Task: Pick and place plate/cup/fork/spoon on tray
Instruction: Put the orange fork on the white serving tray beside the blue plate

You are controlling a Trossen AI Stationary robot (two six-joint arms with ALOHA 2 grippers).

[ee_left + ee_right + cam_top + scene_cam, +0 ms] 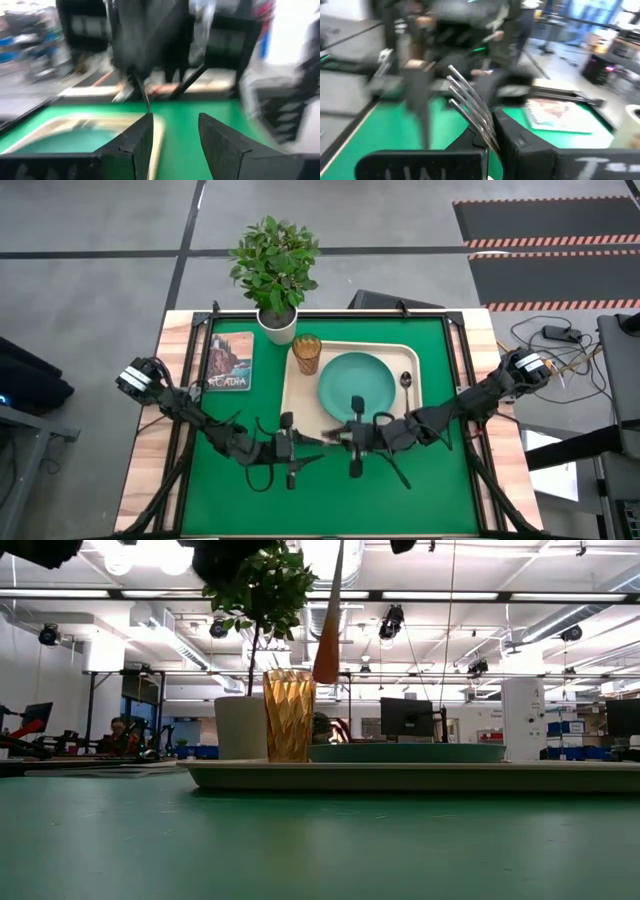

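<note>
The cream tray (290,395) lies on the green mat. On it are the teal plate (355,385), the amber cup (306,354) at its far left corner, and the silver spoon (405,380) at its right side. My right gripper (338,435) is over the tray's near edge, shut on the fork. The tines (467,97) stick out past its fingers. The orange-red handle (327,635) hangs down, clear of the tray. My left gripper (305,448) faces it from the left, open and empty (175,130). My right gripper pinches the fork between its two fingers at the metal neck just below the tines (487,135). The fingers come roughly level from the table's right and lie across the fork. The fork is lifted clear, tines up and handle (327,635) hanging below the fingers.
A white pot with a leafy plant (277,320) stands beyond the tray's far left corner. A picture book (229,362) lies left of the tray. Bare green mat (440,470) lies near and right of the tray. A person sits in the room behind (118,735).
</note>
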